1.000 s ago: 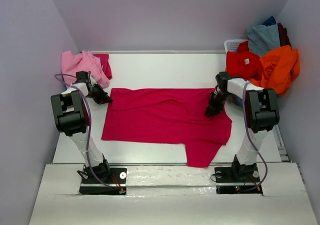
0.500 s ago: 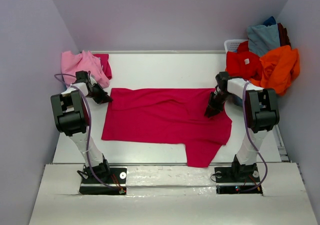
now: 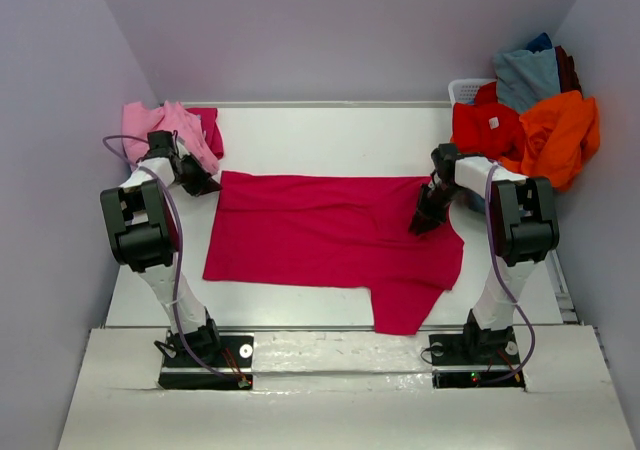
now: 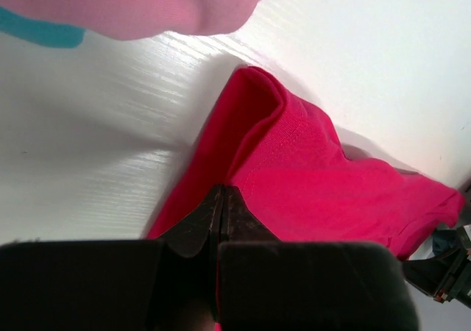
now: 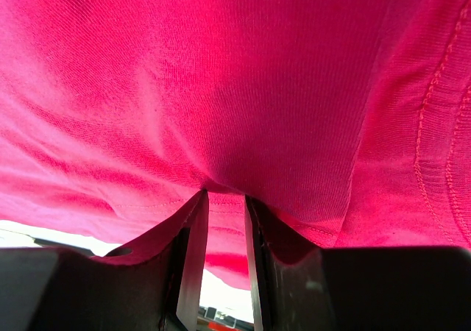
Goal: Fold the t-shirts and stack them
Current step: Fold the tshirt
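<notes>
A crimson-magenta t-shirt (image 3: 330,240) lies spread flat on the white table (image 3: 330,135), one sleeve pointing toward the near edge. My left gripper (image 3: 200,183) is at its far left corner, shut on the cloth's edge (image 4: 309,176); the left gripper's (image 4: 223,189) jaws meet with fabric pinched between them. My right gripper (image 3: 422,225) sits at the shirt's right side. In the right wrist view the cloth (image 5: 221,88) fills the frame and puckers at the tips of the right gripper (image 5: 224,193), whose jaws stand narrowly apart on a fold.
A light pink t-shirt (image 3: 165,128) (image 4: 147,7) lies folded at the far left over a teal one (image 4: 37,31), a dark crimson piece (image 3: 208,125) beside it. A white basket (image 3: 462,90) at the far right holds red (image 3: 485,128), orange (image 3: 560,135) and grey-blue (image 3: 525,75) shirts.
My left gripper has moved away and to the left with the shirt's corner, pulling the far edge straighter. The right gripper has stayed where it was.
</notes>
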Robot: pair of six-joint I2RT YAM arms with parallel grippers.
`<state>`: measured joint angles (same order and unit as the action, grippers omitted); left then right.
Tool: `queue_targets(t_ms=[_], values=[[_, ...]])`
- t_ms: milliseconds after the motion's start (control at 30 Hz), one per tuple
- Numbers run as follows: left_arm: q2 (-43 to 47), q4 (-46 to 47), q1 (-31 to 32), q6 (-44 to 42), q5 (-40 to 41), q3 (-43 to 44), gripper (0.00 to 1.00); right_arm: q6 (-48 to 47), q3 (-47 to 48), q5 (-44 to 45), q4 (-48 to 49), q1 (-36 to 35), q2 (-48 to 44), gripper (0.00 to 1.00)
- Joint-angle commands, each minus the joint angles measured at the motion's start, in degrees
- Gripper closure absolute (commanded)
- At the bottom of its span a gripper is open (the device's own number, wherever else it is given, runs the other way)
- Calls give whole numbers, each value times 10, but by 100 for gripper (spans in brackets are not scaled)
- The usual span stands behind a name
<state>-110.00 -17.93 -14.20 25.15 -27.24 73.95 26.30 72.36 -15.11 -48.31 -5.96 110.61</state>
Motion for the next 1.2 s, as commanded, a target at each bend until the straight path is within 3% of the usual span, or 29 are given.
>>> queue_targets(t_ms=[0,733,867,900,1033,1167], values=[[15,-10,2,5,13,33,94,-20,-44,72,9,-2,43,67],[-7,-18,-19,14,36,39,93,-11,-61,105,2,-2,33,67],[-5,-11,-19,12,30,34,59,-14,-62,99,3,-2,35,67],[-3,-9,-19,11,30,31,45,-15,-62,99,3,-2,33,67],[5,-3,-19,7,25,26,27,-18,-59,99,3,-2,31,67],[17,1,-19,10,7,22,27,-20,-58,94,4,-2,27,66]])
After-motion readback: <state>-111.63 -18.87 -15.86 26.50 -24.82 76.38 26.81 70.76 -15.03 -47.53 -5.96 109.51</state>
